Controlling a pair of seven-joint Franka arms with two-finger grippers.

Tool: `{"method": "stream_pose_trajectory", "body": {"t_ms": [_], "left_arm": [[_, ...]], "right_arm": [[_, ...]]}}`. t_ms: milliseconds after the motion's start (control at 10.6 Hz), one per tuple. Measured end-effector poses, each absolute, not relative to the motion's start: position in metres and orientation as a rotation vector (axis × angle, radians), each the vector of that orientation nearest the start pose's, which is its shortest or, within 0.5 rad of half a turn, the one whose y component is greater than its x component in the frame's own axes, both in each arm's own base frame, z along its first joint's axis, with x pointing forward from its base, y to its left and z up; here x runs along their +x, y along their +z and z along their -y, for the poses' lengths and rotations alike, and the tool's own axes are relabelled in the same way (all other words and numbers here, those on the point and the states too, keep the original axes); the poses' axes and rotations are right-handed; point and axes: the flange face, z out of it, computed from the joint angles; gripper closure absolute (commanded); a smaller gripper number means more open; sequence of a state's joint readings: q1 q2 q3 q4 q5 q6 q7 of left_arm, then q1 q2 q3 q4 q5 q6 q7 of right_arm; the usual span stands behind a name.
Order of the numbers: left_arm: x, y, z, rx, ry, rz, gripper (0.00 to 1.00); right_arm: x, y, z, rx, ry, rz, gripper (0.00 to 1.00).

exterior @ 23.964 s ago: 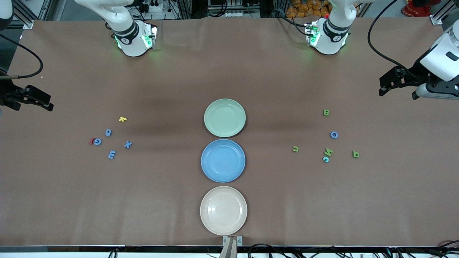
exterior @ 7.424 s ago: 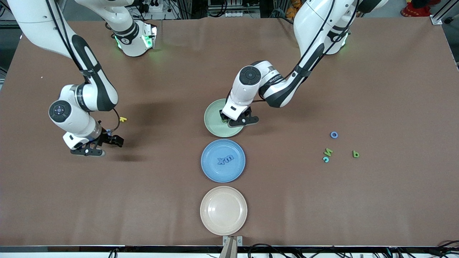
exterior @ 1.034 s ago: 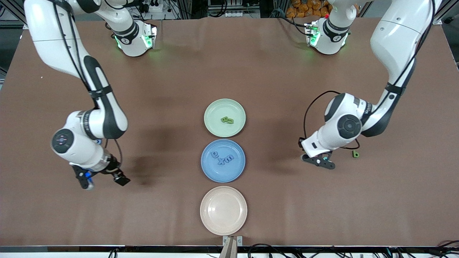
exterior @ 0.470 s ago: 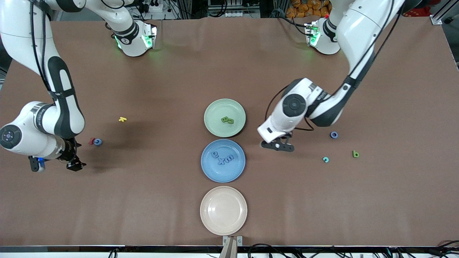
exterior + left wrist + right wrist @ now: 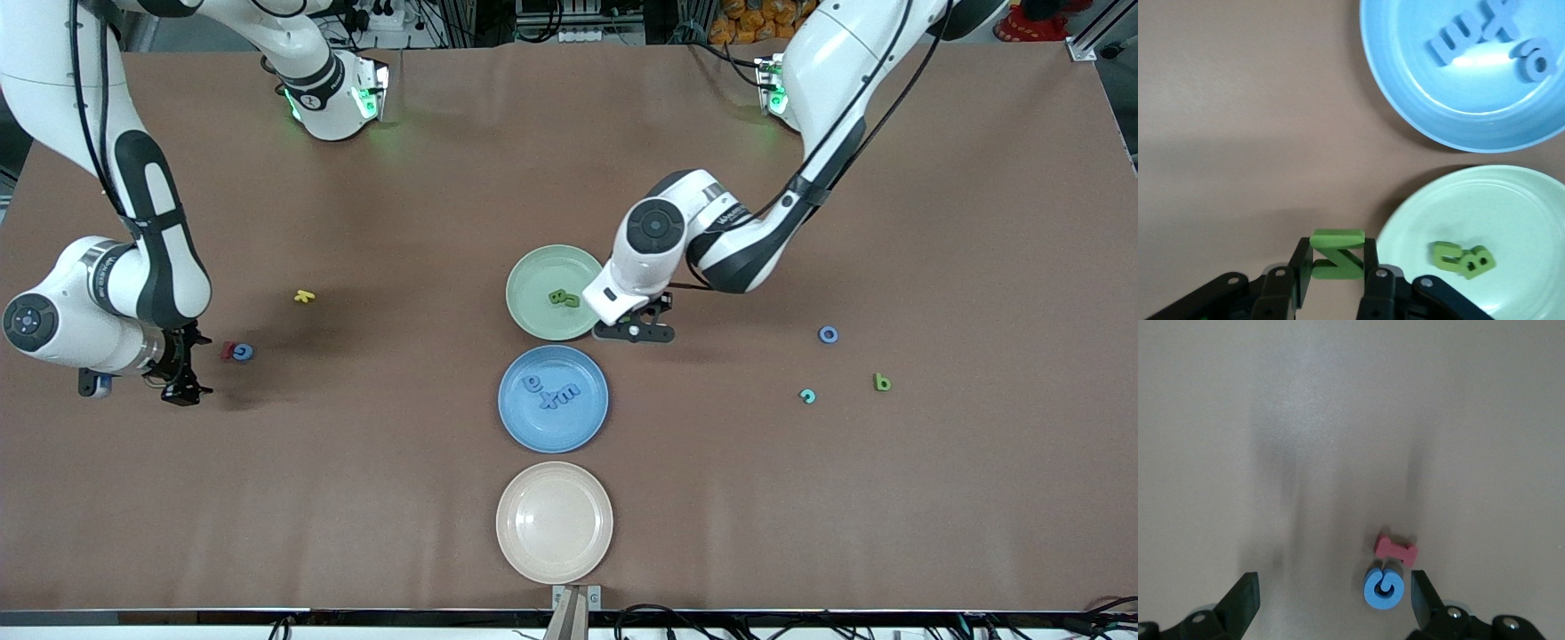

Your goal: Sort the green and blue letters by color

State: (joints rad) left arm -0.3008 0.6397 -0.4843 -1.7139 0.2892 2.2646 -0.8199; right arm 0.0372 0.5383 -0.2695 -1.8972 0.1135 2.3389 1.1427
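Green is the plate (image 5: pixel 533 267) in the middle of the brown surface (image 5: pixel 400 498), and it is my marker for everything else. Two green letters (image 5: pixel 563 298) lie in it, touching each other. The left tool (image 5: pixel 633 331) hangs over the surface just beside the green plate's rim, at the edge toward the left arm's end. It is pinching a green letter N (image 5: pixel 1337 254) between its two black fingers (image 5: pixel 1300 273), and the letter is held flat.

Just beside the green plate, nearer to the front camera, sits a blue plate (image 5: pixel 520 422). Three blue letters (image 5: pixel 549 392) lie in it, close together. A cream plate (image 5: pixel 554 523) comes next in the same row, nearer still.

Well away from the green plate, toward the left arm's end, three letters lie apart on the surface: a blue ring letter (image 5: pixel 828 334), a green letter b (image 5: pixel 881 382) and a small teal letter (image 5: pixel 807 396).

Well away toward the right arm's end, a blue letter (image 5: pixel 243 352) touches a red letter (image 5: pixel 228 351), with a yellow letter (image 5: pixel 304 296) near them. The right tool (image 5: pixel 138 388) is low beside that blue letter, with its fingers spread wide and nothing in them.
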Motion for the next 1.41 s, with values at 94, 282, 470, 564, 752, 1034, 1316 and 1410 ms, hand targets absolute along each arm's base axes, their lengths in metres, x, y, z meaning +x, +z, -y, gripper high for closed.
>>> {"method": "stream_pose_trajectory", "body": {"t_ms": [94,282,470,564,752,1034,1316,1410], "left_arm": [[0.495,0.247,0.456,-3.168,0.060,-0.086,1.00],[0.480,0.238,0.478,-3.145,0.040,-0.037,1.00],[0.464,0.234,0.503,-3.150,0.038,0.035,1.00],[0.461,0.233,0.511,-3.153,0.037,0.069,0.72],[0.455,0.228,0.523,-3.156,0.041,0.106,0.18],[0.445,0.222,0.534,-3.140,0.019,0.096,0.00],[0.457,0.228,0.527,-3.118,-0.003,0.119,0.00],[0.465,0.235,0.520,-3.095,-0.014,0.119,0.00]], "right_arm": [[0.604,0.213,0.135,-2.426,0.034,-2.118,0.00],[0.587,0.198,0.136,-2.405,0.009,-2.134,0.00],[0.575,0.193,0.134,-2.390,0.011,-2.147,0.00],[0.571,0.193,0.133,-2.381,0.001,-2.149,0.00],[0.565,0.190,0.127,-2.361,-0.013,-2.155,0.00],[0.564,0.185,0.103,-2.325,-0.011,-2.169,0.00],[0.553,0.174,0.100,-2.311,-0.052,-2.165,0.00],[0.550,0.172,0.100,-2.310,-0.053,-2.168,0.00]]}}
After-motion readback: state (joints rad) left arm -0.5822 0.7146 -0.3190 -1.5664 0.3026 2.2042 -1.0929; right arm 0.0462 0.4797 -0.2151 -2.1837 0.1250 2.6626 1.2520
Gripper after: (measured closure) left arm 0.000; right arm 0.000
